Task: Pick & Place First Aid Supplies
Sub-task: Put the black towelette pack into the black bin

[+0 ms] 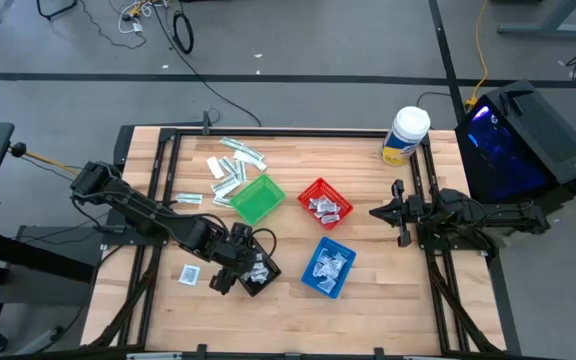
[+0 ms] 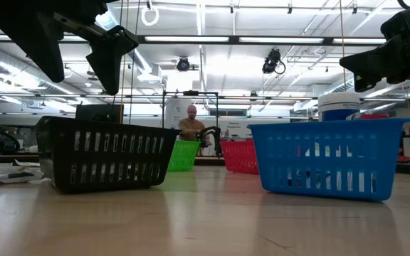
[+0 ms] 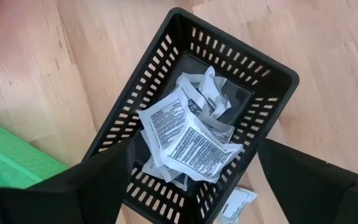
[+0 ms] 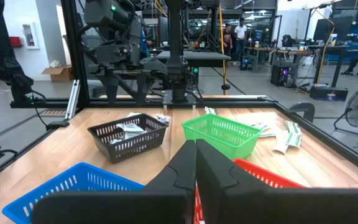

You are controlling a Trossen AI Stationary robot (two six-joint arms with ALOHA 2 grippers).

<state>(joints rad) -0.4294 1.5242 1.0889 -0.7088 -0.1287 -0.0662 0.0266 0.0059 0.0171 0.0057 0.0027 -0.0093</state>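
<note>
left gripper [image 3: 194,186] spread empty above black basket [image 3: 272,81]; right gripper [image 4: 196,165] clenched, idle. packets [image 3: 188,140] light, floppy, slippery: pinch an edge.

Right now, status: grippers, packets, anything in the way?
Left gripper open above black basket, packets inside. Right gripper shut, parked at right edge. Sachets left beside basket. Nothing blocking.

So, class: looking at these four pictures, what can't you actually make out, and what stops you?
- Text on the packets in the black basket, left wrist view: too small.
- Contents of the blue basket, low view: hidden by its wall.
- Red basket, right wrist view: mostly hidden behind the right gripper.
- Packet count in the red basket, high view: too small.
- Left gripper, low view: top cut off by the edge.
</note>
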